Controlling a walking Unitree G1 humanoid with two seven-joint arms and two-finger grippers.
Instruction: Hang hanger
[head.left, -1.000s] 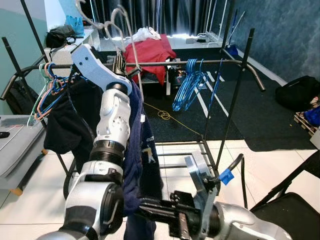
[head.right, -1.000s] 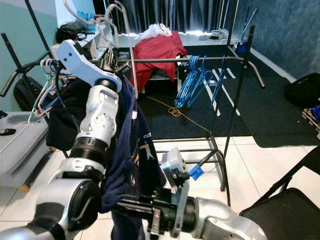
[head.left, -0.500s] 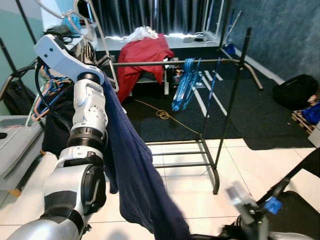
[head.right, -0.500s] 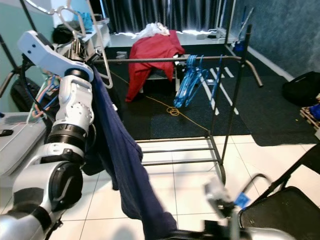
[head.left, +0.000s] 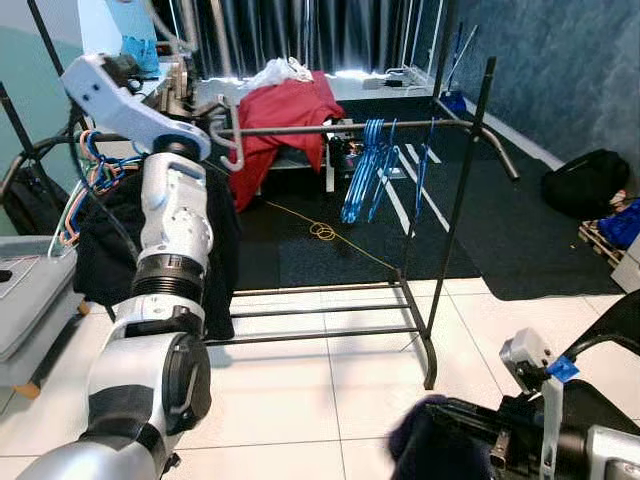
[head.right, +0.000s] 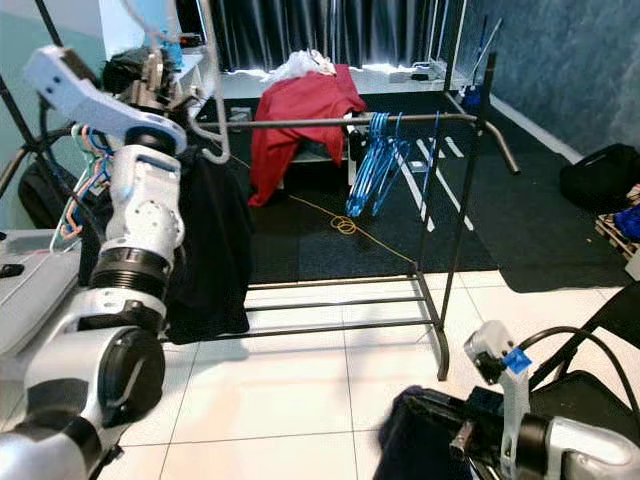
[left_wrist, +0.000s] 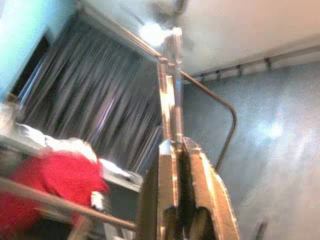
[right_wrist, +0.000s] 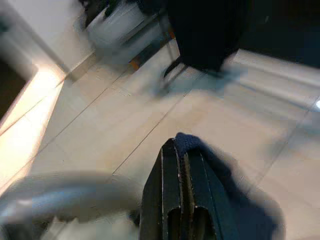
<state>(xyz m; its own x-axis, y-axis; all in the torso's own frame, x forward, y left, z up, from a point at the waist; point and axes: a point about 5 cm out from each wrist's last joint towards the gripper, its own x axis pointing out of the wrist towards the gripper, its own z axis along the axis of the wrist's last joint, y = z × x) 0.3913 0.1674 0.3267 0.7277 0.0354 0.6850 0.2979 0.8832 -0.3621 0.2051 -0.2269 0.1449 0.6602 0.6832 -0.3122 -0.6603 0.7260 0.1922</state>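
My left arm is raised at the left end of the clothes rail (head.left: 340, 127). Its gripper (head.left: 180, 85) is shut on a bare silver wire hanger (head.left: 232, 150), whose wire runs up from between the black fingers (left_wrist: 172, 100). The hanger's curved end hangs close to the rail; I cannot tell whether they touch. Low at the front right, my right gripper (head.left: 452, 440) is shut on a bunched navy garment (head.left: 425, 455) well above the tiled floor; dark blue cloth (right_wrist: 220, 170) sits pinched at the fingertips.
Several blue hangers (head.left: 370, 170) hang mid-rail. A black garment (head.left: 212, 250) and coloured hangers (head.left: 85, 185) hang at the left. A red cloth (head.left: 285, 110) lies behind. The rack's post (head.left: 455, 210) stands right of centre, with a black chair (head.left: 620, 330) at the far right.
The navy garment that hung from the hanger down the left arm has come off in the right gripper, which moved right. The hanger is now bare.
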